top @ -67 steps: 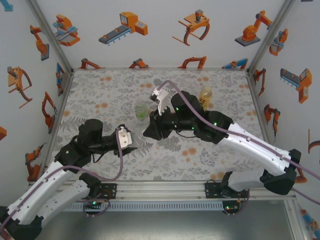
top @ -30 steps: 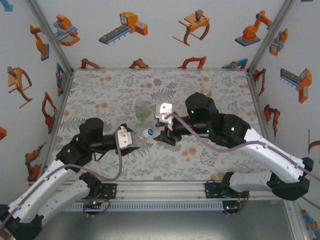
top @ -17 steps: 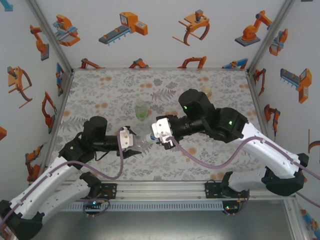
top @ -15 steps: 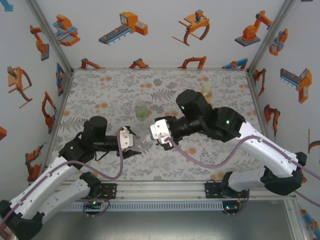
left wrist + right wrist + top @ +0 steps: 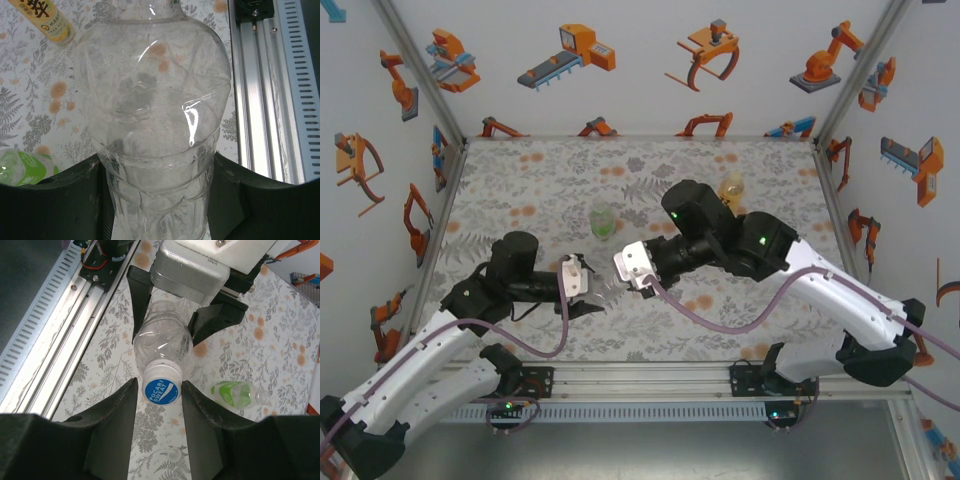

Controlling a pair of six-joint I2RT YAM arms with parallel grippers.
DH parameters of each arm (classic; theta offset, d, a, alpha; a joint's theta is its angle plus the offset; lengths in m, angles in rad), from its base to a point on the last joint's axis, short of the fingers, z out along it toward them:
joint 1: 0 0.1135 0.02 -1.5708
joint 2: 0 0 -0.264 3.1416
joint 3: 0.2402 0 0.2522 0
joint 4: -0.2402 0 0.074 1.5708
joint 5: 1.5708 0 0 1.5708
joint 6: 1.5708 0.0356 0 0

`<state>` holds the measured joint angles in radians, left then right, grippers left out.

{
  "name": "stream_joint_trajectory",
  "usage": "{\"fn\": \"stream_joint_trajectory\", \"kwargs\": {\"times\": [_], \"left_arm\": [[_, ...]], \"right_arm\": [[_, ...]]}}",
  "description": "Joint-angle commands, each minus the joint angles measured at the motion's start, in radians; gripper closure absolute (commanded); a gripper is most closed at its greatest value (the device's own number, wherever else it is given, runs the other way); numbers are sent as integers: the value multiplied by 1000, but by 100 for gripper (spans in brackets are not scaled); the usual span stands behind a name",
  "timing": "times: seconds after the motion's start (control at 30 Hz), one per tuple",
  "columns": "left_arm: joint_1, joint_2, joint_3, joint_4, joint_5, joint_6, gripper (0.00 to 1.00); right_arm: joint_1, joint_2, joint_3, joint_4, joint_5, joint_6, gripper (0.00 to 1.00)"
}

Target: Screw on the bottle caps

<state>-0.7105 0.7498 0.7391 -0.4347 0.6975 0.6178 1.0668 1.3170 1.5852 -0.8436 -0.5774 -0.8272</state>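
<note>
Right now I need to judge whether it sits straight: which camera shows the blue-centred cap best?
The right wrist view: the blue-centred cap faces the lens, lettering readable, between the right pincer's fingers. The left wrist view gives the colourless bottle up to its shoulder; from the top, the spot is too small to tell.

Floral-patterned tabletop, white walls with orange robot pictures, aluminium rail along near edge

The left arm and the right arm both angle inward, their pincers facing tip to tip. The left pincer is clamped across the colourless bottle. The right pincer has one finger close on each side of the blue-centred cap, contact unclear.
</note>
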Motion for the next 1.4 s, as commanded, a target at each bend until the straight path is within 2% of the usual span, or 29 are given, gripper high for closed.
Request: {"fn": "stream_joint_trajectory", "kwargs": {"times": [0.0, 0.13, 0.27, 0.4, 0.6, 0.8, 0.93, 1.0, 1.17, 1.37], "left_arm": [[-4, -1, 38, -3, 28, 19, 100], [-4, -5, 37, -3, 30, 19, 100], [-3, -11, 37, -3, 27, 19, 100], [-4, -24, 34, -3, 18, 20, 100], [-5, -54, 25, 15, -52, 13, 100], [-4, -88, 7, 47, -121, -1, 100], [-4, -100, 0, 63, -159, -10, 100], [-3, -102, 0, 65, -164, -11, 100], [-4, -101, 0, 66, -163, -13, 100], [-3, -96, 1, 67, -161, -15, 100]], "right_arm": [[5, 15, 10, 14, -47, 13, 62], [5, 20, 7, 10, -40, 21, 63], [6, 17, 2, 17, -20, 61, 69], [6, -3, -41, 112, 67, 252, 73], [7, -49, -142, 268, 238, 741, 76], [6, -95, -257, 370, 451, 1322, 78], [6, -80, -280, 379, 481, 1702, 78], [7, -73, -301, 415, 465, 1801, 76], [6, -77, -293, 414, 502, 1837, 64], [7, -139, -320, 543, 556, 1686, 52]]}}
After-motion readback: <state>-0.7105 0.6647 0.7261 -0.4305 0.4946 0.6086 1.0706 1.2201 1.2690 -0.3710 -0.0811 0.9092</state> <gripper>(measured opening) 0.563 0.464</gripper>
